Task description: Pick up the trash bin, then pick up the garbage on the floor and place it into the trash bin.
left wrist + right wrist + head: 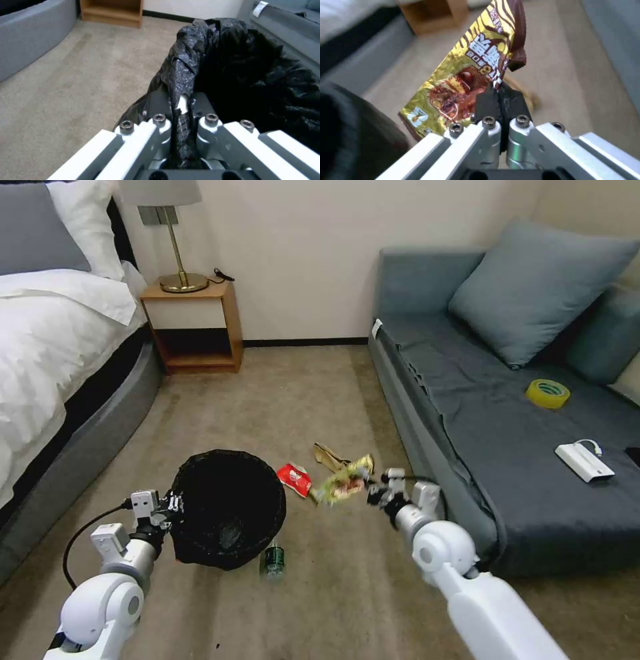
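Your right pincer (371,495) has the gold foil wrapper (345,481) in the air beside the bin, your left pincer (175,505) grips the bin's rim.

Look around you: the grey sofa (467,433) sits right of your right arm, carrying a yellow tape roll (548,393) and a white power bank (584,461); the bed (53,340) lies to your left, with a wooden nightstand (193,323) beyond. On the carpet, the red-and-white packet (295,479) and crumpled tan paper (328,455) lie between bin and sofa; the clear bottle with green label (272,561) pokes out from under the bin's near edge. Your round black mesh bin with its black bag liner (230,507) is clamped at its left rim, and the inside looks dark. The right pincer is shut on the wrapper's lower edge, which hangs just right of the bin's mouth.
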`<state>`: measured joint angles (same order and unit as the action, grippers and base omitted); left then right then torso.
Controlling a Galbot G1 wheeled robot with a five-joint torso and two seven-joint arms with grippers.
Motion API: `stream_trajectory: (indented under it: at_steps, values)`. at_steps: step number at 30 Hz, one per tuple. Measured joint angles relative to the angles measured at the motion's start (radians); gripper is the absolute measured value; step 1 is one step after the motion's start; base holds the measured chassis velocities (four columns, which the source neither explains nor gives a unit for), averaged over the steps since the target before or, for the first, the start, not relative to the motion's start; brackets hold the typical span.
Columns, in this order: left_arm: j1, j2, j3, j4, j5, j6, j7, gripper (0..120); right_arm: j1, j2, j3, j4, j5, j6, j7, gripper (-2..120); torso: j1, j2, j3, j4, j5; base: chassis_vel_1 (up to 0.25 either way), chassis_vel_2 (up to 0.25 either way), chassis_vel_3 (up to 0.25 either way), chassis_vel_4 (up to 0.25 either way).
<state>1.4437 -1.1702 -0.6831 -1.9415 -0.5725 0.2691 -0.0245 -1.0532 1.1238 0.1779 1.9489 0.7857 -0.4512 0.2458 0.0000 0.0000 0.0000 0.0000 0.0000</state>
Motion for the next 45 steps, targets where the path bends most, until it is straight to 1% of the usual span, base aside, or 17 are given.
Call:
stream_trajectory:
  at_steps: [1,2,5,6,8,13,20,23,32,35,36,38,39,41,42,43,45]
  values:
    - [-0.001,0.000,0.006,-0.002,0.001,0.001,-0.001,4,0.000,-0.019,-0.004,0.039,0.010,0.004,-0.001,0,0.000,0.000,0.000,0.0000,0.0000,0.000,0.000,0.000,0.000]
    - [-0.001,0.000,0.006,-0.002,0.001,0.001,-0.001,4,0.000,-0.019,-0.004,0.039,0.010,0.004,-0.001,0,0.000,0.000,0.000,0.0000,0.0000,0.000,0.000,0.000,0.000]
    - [0.001,-0.001,0.025,-0.013,0.002,0.007,-0.006,4,-0.016,-0.064,-0.032,0.162,0.027,0.013,-0.015,0,0.000,0.000,0.000,-0.0001,-0.0001,0.000,0.000,0.000,0.000]
    - [0.001,-0.001,0.025,-0.013,0.002,0.007,-0.006,4,-0.016,-0.064,-0.032,0.162,0.027,0.013,-0.015,0,0.000,0.000,0.000,-0.0001,-0.0001,0.000,0.000,0.000,0.000]
    - [0.010,-0.003,0.038,-0.024,0.003,0.012,-0.008,4,-0.038,-0.090,-0.074,0.240,0.028,0.013,-0.026,0,0.000,0.000,0.000,-0.0001,-0.0001,0.000,0.000,0.000,0.000]
    - [0.031,-0.012,0.049,-0.049,0.011,0.017,-0.008,4,-0.047,-0.111,-0.161,0.270,-0.028,0.016,-0.054,0,0.000,0.000,0.000,-0.0001,0.0000,0.000,0.000,0.000,0.000]
    - [0.051,-0.030,0.054,-0.084,0.020,0.020,-0.008,4,-0.011,-0.085,-0.289,0.209,-0.127,0.030,-0.087,0,0.000,0.000,0.000,-0.0001,-0.0001,0.000,0.000,0.000,0.000]
    - [0.073,-0.042,0.045,-0.116,0.023,0.022,-0.008,4,0.024,-0.036,-0.368,0.115,-0.186,0.042,-0.096,0,0.000,0.000,0.000,0.0000,0.0000,0.000,0.000,0.000,0.000]
    - [0.082,-0.050,0.028,-0.130,0.010,0.021,-0.007,4,0.076,0.000,-0.474,0.009,-0.228,0.043,-0.108,0,0.000,0.000,0.000,0.0000,-0.0002,0.000,0.000,0.000,0.000]
    - [0.075,-0.050,0.019,-0.126,0.007,0.018,-0.009,4,0.101,0.025,-0.502,-0.023,-0.238,0.043,-0.115,7,0.000,0.000,0.000,-0.0001,-0.0002,0.000,0.000,0.000,0.000]
    - [0.075,-0.050,0.019,-0.126,0.007,0.018,-0.009,4,0.101,0.025,-0.502,-0.023,-0.238,0.043,-0.115,7,0.000,0.000,0.000,-0.0001,-0.0002,0.000,0.000,0.000,0.000]
    - [0.070,-0.046,0.010,-0.126,-0.003,0.017,-0.010,4,0.126,0.055,-0.523,-0.048,-0.238,0.039,-0.118,17,0.000,0.000,0.000,0.0000,-0.0002,0.000,0.000,0.000,0.000]
    - [0.070,-0.046,0.010,-0.126,-0.003,0.017,-0.010,4,0.126,0.055,-0.523,-0.048,-0.238,0.039,-0.118,17,0.000,0.000,0.000,0.0000,-0.0002,0.000,0.000,0.000,0.000]
    - [0.062,-0.039,-0.001,-0.120,-0.008,0.017,-0.011,4,0.155,0.079,-0.540,-0.071,-0.238,0.037,-0.118,29,0.000,0.000,0.000,0.0000,-0.0002,0.000,0.000,0.000,0.000]
    - [0.058,-0.036,-0.007,-0.118,-0.011,0.017,-0.013,4,0.166,0.088,-0.544,-0.079,-0.238,0.036,-0.118,33,0.000,0.000,0.000,0.0001,-0.0002,0.000,0.000,0.000,0.000]
    - [0.058,-0.036,-0.007,-0.118,-0.011,0.017,-0.013,4,0.166,0.088,-0.544,-0.079,-0.238,0.036,-0.118,33,0.000,0.000,0.000,0.0001,-0.0002,0.000,0.000,0.000,0.000]
    - [0.052,-0.030,-0.018,-0.112,-0.013,0.016,-0.016,4,0.184,0.102,-0.547,-0.091,-0.238,0.035,-0.117,41,0.000,0.000,0.000,0.0001,-0.0002,0.000,0.000,0.000,0.000]
